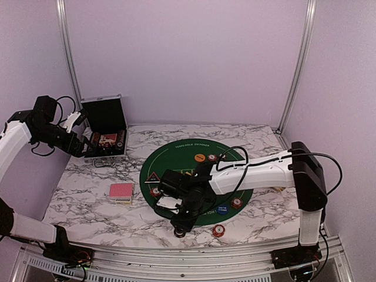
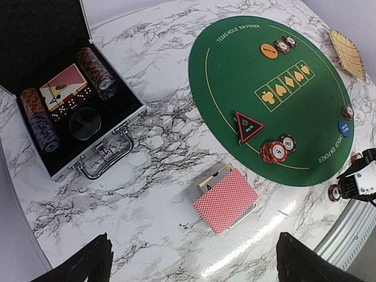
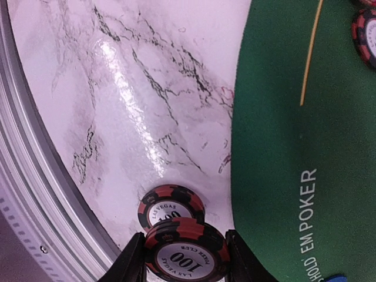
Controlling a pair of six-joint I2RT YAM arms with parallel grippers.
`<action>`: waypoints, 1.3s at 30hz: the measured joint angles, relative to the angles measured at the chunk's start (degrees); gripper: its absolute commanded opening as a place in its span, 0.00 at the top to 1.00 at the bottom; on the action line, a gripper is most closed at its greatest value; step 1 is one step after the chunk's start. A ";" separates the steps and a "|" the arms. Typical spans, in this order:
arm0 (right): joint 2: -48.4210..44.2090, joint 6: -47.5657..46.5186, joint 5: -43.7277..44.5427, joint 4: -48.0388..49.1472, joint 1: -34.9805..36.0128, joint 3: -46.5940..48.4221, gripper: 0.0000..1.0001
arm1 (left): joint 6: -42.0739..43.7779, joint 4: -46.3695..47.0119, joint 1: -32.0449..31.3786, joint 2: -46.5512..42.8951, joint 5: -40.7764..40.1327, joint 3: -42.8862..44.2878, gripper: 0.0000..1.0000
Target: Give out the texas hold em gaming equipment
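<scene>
My right gripper (image 3: 187, 258) is shut on a dark-red poker chip (image 3: 187, 252), low over the marble just off the green mat's front edge (image 1: 181, 226). A second chip (image 3: 170, 205) lies flat on the marble right beyond it. On the mat (image 2: 235, 76) sit a chip stack (image 2: 274, 150), the black triangular marker (image 2: 248, 126), the orange button (image 2: 268, 50) and the blue button (image 2: 344, 128). The pink-red-backed card deck (image 2: 226, 200) lies on the marble left of the mat. My left gripper (image 2: 194, 261) (image 1: 75, 126) hangs open and empty, high beside the case.
The open silver-edged black case (image 2: 76, 106) at the back left holds chip rolls, cards and dice. A loose chip (image 1: 218, 230) lies near the front edge. A tan ribbed object (image 2: 348, 53) sits right of the mat. The metal table rail (image 3: 35, 194) runs close to the right gripper.
</scene>
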 measured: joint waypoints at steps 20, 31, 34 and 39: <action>-7.69 3.54 1.64 5.75 -13.11 -15.23 0.82 | 3.98 -0.98 -4.90 1.16 -4.11 -2.19 0.01; -8.48 4.13 1.40 7.91 -13.73 -16.85 0.50 | 5.62 -1.20 -8.52 2.73 -7.37 -2.91 0.01; -8.55 4.50 1.14 8.09 -13.73 -16.85 0.46 | 6.95 -1.25 -10.23 3.06 -8.63 -4.02 0.01; -8.57 4.76 1.40 7.93 -13.75 -16.48 0.43 | 9.94 -1.36 -12.90 4.72 -11.08 -5.01 0.01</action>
